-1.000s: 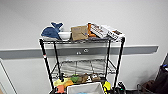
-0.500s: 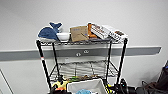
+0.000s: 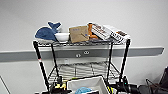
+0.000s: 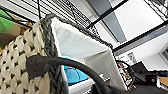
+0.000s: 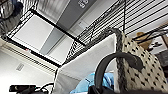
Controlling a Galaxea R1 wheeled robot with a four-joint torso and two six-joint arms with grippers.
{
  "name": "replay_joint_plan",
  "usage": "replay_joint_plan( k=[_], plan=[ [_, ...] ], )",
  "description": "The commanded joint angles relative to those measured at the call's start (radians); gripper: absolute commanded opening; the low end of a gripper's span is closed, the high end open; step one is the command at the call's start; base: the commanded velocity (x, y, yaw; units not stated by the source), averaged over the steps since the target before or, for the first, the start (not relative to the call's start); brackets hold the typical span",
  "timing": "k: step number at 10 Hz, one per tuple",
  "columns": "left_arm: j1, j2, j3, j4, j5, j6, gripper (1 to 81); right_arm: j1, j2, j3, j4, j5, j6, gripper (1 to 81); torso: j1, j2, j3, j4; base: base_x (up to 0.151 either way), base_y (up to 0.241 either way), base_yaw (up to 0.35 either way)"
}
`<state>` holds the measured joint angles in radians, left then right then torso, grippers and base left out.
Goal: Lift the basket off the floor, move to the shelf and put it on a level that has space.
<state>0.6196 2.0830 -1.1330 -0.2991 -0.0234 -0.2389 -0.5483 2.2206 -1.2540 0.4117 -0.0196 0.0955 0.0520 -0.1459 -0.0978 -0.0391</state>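
The basket [image 3: 87, 84] hangs off the floor at the head view's lower edge, just in front of and below the shelf's [image 3: 41, 65] middle level [image 3: 82, 70], a bare wire grid. Its white lining and a blue item inside show. In the left wrist view, the woven basket wall [image 4: 17, 62] and a dark handle loop [image 4: 62, 62] run into my left gripper [image 4: 100, 90]. The right wrist view has the other handle [image 5: 110, 61] arching into my right gripper [image 5: 97, 90]. Each gripper is shut on a handle.
The top tier holds a blue whale toy [image 3: 46, 33], a white bowl [image 3: 62, 37], a cardboard box [image 3: 78, 33] and flat boxes [image 3: 110, 32]. Yellow clutter [image 3: 60, 86] peeks out beside the basket. A grey wall rail [image 3: 140, 52] runs behind. Dark gear [image 3: 152, 87] sits at the right.
The basket has come up into the head view, covering the colourful clutter below. The rack looks slightly closer.
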Motion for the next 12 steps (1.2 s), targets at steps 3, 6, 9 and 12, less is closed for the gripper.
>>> replay_joint_plan(
  k=[3,6,9,12],
  plan=[
    [-0.171,-0.059,0.120,0.003,-0.030,0.012,1.0,0.196,-0.069,0.128,0.033,0.017,0.016,1.0,-0.001,0.000,0.000,0.000,0.000,0.000,0.000],
    [-0.227,-0.087,0.147,0.000,-0.044,-0.003,1.0,0.250,-0.092,0.159,0.033,0.010,0.047,1.0,-0.002,0.000,0.000,0.000,0.000,0.000,0.000],
    [-0.293,-0.082,0.144,0.000,-0.035,-0.039,1.0,0.311,-0.089,0.151,0.033,0.004,0.082,1.0,-0.002,-0.001,0.000,0.000,0.000,0.000,0.000],
    [-0.364,-0.041,0.073,-0.002,-0.030,-0.077,1.0,0.351,-0.056,0.085,0.036,0.001,0.101,1.0,-0.002,-0.001,0.000,0.000,0.000,0.000,0.000]
  ],
)
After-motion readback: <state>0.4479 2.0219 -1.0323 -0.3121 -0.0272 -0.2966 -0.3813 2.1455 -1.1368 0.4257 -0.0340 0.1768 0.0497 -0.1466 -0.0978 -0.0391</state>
